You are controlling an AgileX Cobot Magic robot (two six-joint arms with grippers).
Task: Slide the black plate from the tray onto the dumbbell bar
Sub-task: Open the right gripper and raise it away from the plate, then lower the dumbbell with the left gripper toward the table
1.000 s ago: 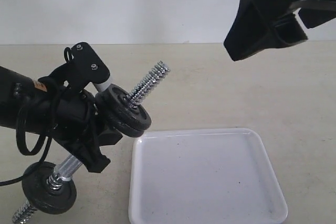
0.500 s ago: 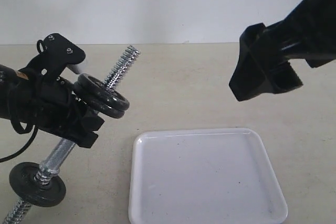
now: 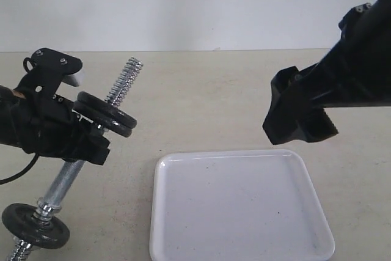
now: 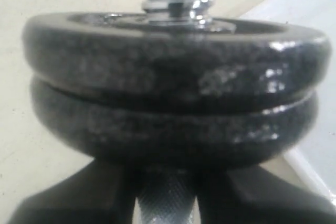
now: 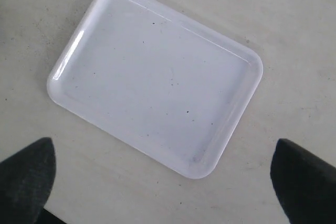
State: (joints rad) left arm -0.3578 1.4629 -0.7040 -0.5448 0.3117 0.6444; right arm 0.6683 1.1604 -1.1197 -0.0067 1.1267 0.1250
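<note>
Beige worktop point(image 3: 232, 90): clamping dumbbell bar point(image 3: 64, 178) in left tool point(image 3: 88, 146), black plate point(image 3: 104, 108) seated, right tool point(image 3: 299, 128) gaping empty over tray point(image 3: 232, 153); next, lower bar gently.

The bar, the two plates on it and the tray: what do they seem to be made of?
Bar: likely chromed steel; bright, with mirror-like glints on the threads and a knurled middle.
Plates: probably cast iron; black, with a rough, mottled skin.
Tray: apparently white plastic; smooth, with a soft sheen and a few dark specks.
</note>
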